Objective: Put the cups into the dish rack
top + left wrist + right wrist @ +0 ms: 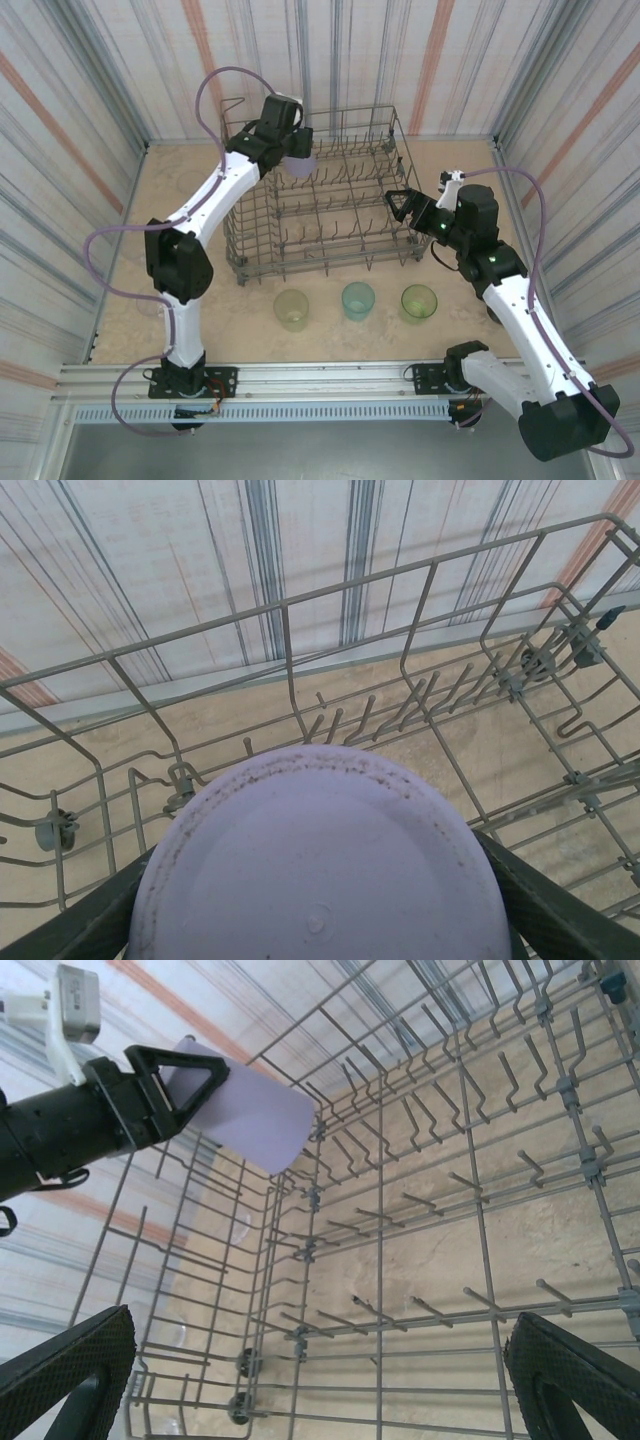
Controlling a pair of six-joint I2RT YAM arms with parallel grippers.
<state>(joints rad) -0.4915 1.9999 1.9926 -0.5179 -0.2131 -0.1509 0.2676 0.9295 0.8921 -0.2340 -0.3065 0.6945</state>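
The left arm reaches to the far-left corner of the rack [330, 215], and the left gripper [297, 150] holds the lavender cup [302, 165] there, above the wires. Its fingers [555, 910] sit one on each side of the cup and pinch its wall. In the left wrist view the closed base of the cup faces the camera, so the mouth points away, down toward the tines of the rack. I cannot tell if the cup touches any wire. The right gripper [408, 207] hangs at the right side of the rack, near its rim, with the jaws spread wide and nothing between them. Its two dark pads [70, 1370] stand far apart in the right wrist view, and the bare tines lie in between. On the table [200, 330], in front of the near side of the rack, three cups stand in a row with the mouth up: a yellow-green cup [292, 308], a teal cup [358, 300] and a second yellow-green cup [419, 303]. They are apart from each other and from the rack.
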